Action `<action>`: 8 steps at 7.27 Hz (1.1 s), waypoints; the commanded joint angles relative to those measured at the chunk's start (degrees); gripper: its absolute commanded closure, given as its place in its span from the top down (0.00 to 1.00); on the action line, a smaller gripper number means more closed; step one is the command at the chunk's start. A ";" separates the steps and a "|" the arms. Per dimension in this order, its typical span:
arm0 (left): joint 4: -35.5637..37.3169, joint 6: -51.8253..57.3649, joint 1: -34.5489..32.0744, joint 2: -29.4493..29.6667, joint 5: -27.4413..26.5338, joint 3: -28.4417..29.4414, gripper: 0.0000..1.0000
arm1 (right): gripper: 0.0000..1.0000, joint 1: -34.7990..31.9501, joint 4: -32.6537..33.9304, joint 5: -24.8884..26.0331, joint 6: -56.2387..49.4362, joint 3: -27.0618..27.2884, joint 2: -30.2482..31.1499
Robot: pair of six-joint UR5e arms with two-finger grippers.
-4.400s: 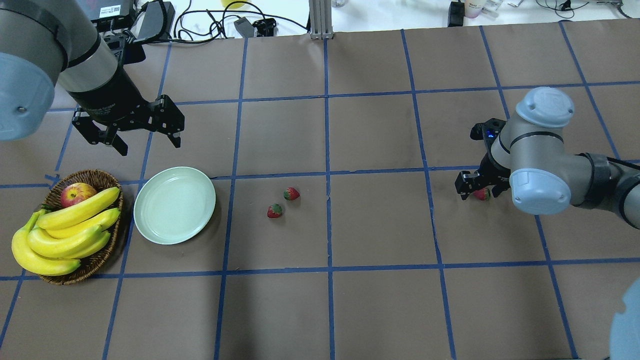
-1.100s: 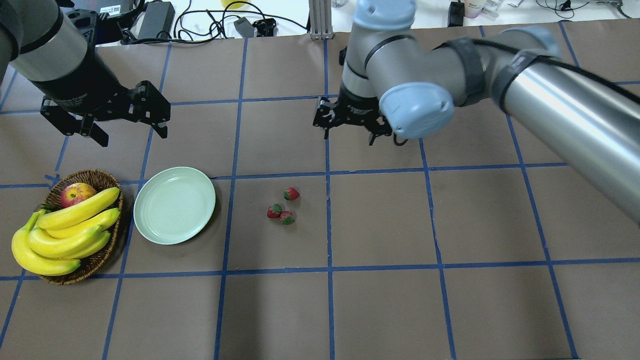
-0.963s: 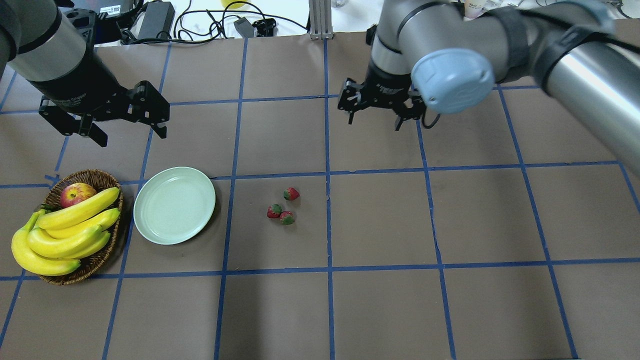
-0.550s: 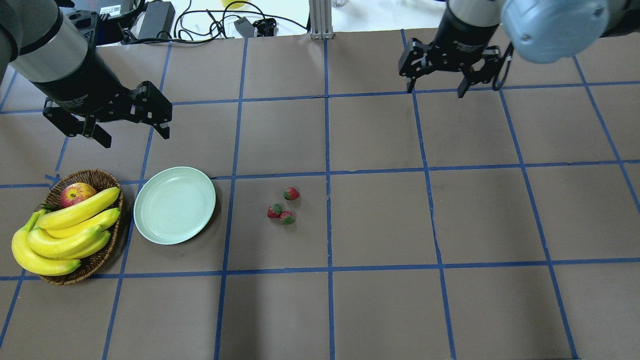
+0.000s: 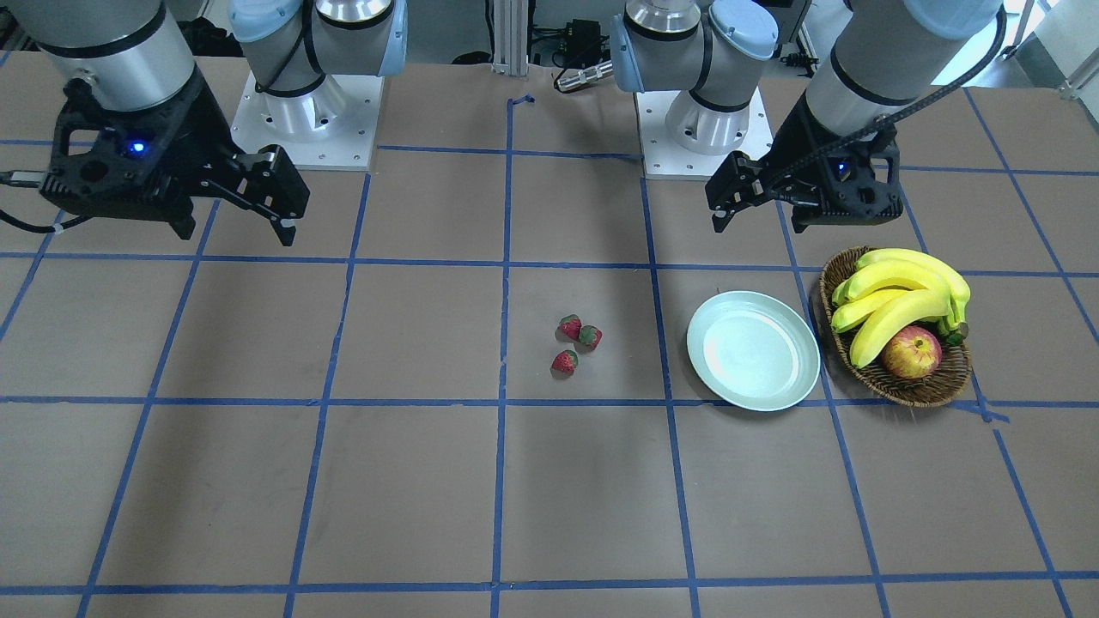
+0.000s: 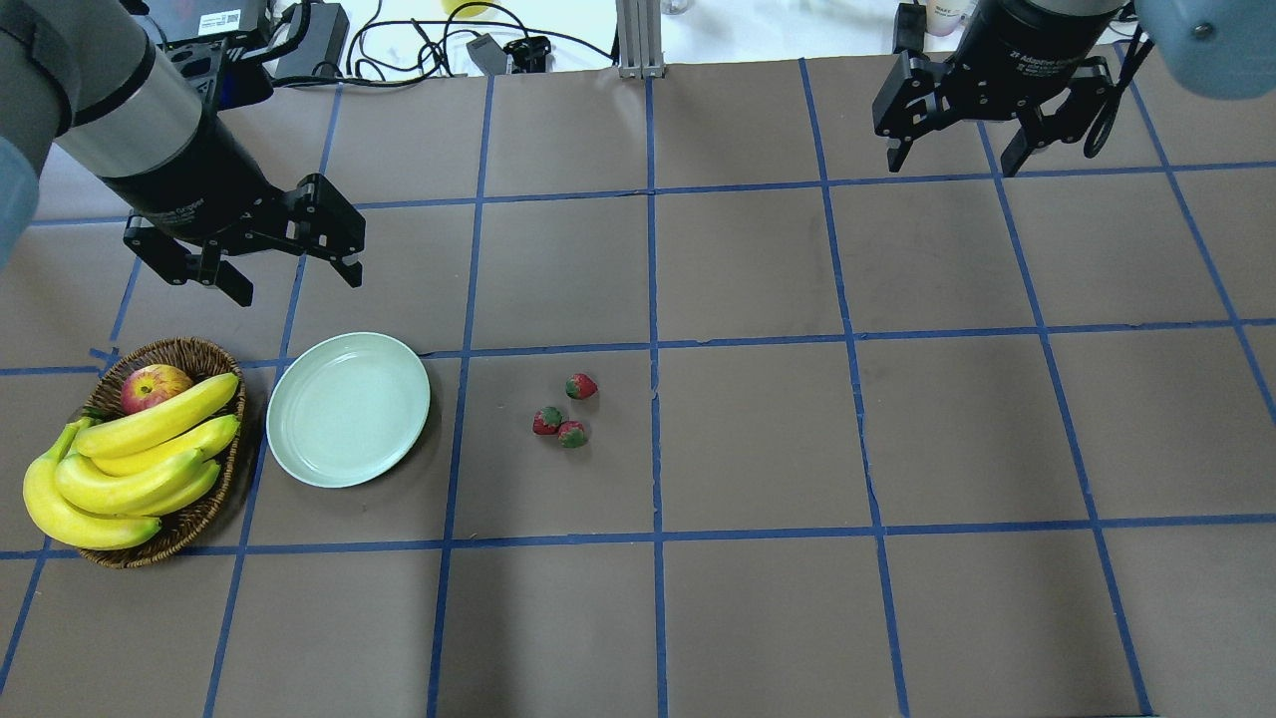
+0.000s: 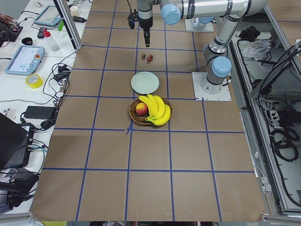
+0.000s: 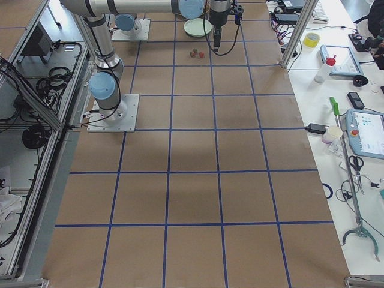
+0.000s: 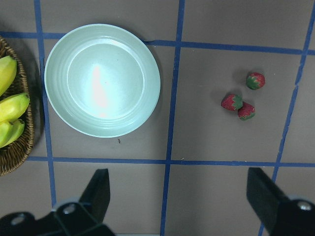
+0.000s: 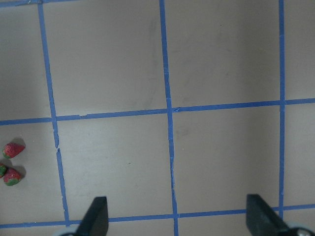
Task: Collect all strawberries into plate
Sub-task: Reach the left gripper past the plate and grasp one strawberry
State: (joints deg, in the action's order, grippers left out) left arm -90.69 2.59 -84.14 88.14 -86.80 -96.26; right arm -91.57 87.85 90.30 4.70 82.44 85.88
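Note:
Three small red strawberries (image 6: 581,386) (image 6: 546,421) (image 6: 572,434) lie close together on the brown table, right of the empty mint-green plate (image 6: 348,410). They also show in the front view (image 5: 570,326), where the plate is to their right, and the left wrist view (image 9: 232,102), where the plate (image 9: 102,80) is to their left. My left gripper (image 6: 296,284) is open and empty, raised beyond the plate. My right gripper (image 6: 952,165) is open and empty, high at the far right, well away from the strawberries (image 10: 14,149).
A brown wicker basket (image 6: 199,509) with yellow bananas (image 6: 140,449) and a red-yellow apple (image 6: 155,387) stands just left of the plate. Cables and small devices (image 6: 488,50) lie past the table's far edge.
My right gripper, which carried the third strawberry over to the other two, has drawn back open and empty to the far right. My left gripper has shifted slightly toward the plate.

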 commanded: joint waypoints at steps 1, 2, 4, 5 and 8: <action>2.08 1.10 -0.93 3.43 0.31 -0.85 1.00 | 1.00 -3.96 1.26 1.11 2.68 0.25 -0.45; 4.71 0.93 -1.90 4.40 0.40 -2.51 1.00 | 1.00 -3.88 1.71 1.46 2.16 0.52 -0.45; 11.91 0.57 -5.40 5.72 0.22 -7.42 1.00 | 1.00 -3.44 1.80 1.20 2.59 0.53 -0.45; 15.08 0.40 -5.86 7.12 0.57 -9.01 1.00 | 1.00 -3.09 1.89 0.85 1.98 0.44 -0.45; 21.49 0.31 -6.91 13.80 4.52 -9.64 1.00 | 1.00 -3.09 4.34 0.76 2.15 0.44 -0.45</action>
State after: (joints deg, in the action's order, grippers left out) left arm -72.05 2.92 -90.46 99.49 -83.77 -105.63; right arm -94.69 91.27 91.11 6.70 82.61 85.43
